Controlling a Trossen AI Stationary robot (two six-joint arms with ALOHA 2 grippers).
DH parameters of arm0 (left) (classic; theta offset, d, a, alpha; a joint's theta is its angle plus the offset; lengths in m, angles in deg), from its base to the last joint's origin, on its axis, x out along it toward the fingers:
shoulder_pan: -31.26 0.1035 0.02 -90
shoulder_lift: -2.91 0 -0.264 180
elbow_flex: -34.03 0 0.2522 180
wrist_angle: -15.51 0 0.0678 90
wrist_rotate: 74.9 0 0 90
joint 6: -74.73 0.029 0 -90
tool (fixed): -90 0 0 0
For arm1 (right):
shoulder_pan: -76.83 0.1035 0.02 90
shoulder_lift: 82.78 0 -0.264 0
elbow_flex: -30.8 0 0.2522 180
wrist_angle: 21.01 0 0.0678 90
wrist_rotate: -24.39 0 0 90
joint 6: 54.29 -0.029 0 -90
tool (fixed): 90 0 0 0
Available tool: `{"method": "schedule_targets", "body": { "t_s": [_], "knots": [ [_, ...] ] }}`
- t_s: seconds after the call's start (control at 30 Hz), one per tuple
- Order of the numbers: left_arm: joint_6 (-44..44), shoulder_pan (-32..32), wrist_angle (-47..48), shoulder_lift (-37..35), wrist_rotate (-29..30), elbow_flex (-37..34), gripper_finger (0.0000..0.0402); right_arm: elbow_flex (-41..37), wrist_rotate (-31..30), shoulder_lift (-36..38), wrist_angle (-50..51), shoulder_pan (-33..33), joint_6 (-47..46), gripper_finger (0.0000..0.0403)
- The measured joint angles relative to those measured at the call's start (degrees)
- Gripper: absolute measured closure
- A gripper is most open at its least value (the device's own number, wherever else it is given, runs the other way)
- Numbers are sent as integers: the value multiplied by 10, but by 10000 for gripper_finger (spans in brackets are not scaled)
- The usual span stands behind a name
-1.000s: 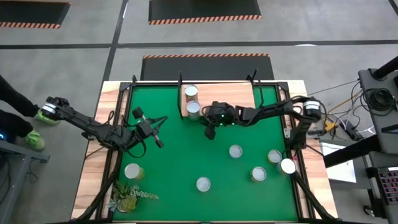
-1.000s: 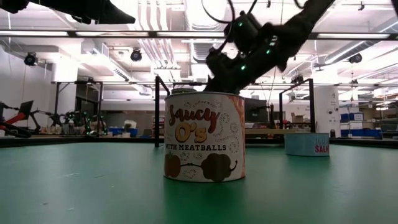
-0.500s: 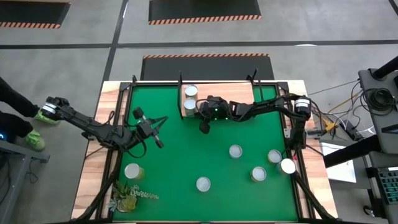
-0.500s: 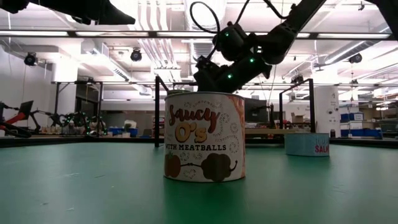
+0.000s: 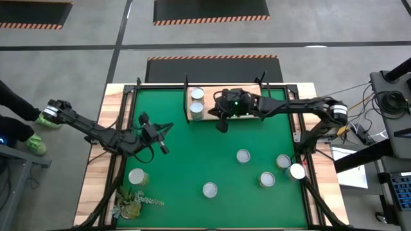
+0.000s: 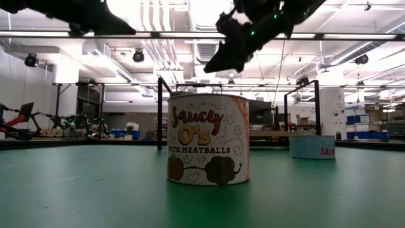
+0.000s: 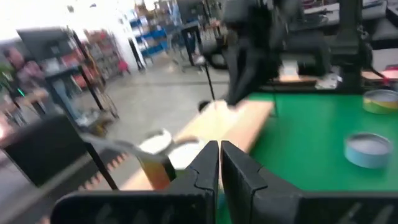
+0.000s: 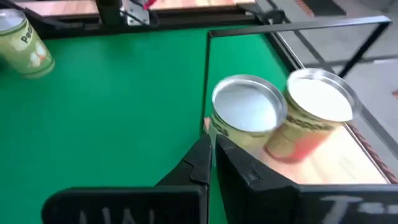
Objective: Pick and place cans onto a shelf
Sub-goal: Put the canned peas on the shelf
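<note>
Two cans [image 5: 196, 102] stand upright, axes vertical and silver tops up, side by side at the left end of the shelf [image 5: 244, 96] along the table's far edge. Right gripper [image 5: 221, 124] hangs just beside them above the shelf, fingers pressed together, empty. Left gripper [image 5: 163, 145] waits at mid-left, fingers together; six more cans stand upright on the mat.

The high view looks straight down on the whole table. The low view sits at mat level, close behind one can [image 6: 208, 139]. Each wrist view looks forward past its own fingers; both share the shelf [image 8: 323, 163] ahead of the right gripper [image 5: 221, 126].
</note>
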Motion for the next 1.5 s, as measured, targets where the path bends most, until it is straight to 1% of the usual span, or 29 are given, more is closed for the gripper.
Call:
{"method": "schedule_targets", "body": {
  "t_s": [0.07, 0.13, 0.23, 0.53, 0.67, 0.8, 1.03, 1.17, 1.33, 1.5],
  "knots": [
    [-65, -5, 46, 0, -21, 0, 402, 18, 0, 5, 30, -1, 1, 394],
    [-123, -6, 78, 0, -54, 0, 402, 31, 0, 2, 37, 0, 4, 394],
    [-158, -8, 96, 0, -89, 0, 402, 53, 0, -16, 34, -2, 14, 394],
    [-107, -8, 96, 0, -83, 0, 402, 133, -5, -108, 34, -8, 59, 394],
    [-98, -8, 95, -1, -82, 0, 402, 155, -6, -130, 34, -17, 66, 394],
    [-93, -8, 95, -1, -81, 0, 402, 160, -6, -141, 20, -24, 68, 394],
    [-89, -8, 95, -1, -81, 0, 402, 154, -5, -187, -9, -29, 73, 394],
    [-89, -7, 95, -1, -81, 0, 402, 154, -5, -194, -9, -36, 73, 394],
    [-89, -7, 95, -1, -81, 0, 402, 154, -5, -184, 10, -39, 73, 394],
    [-83, -7, 94, -1, -81, 0, 402, 156, -5, -179, 8, -39, 74, 394]
  ]
}}
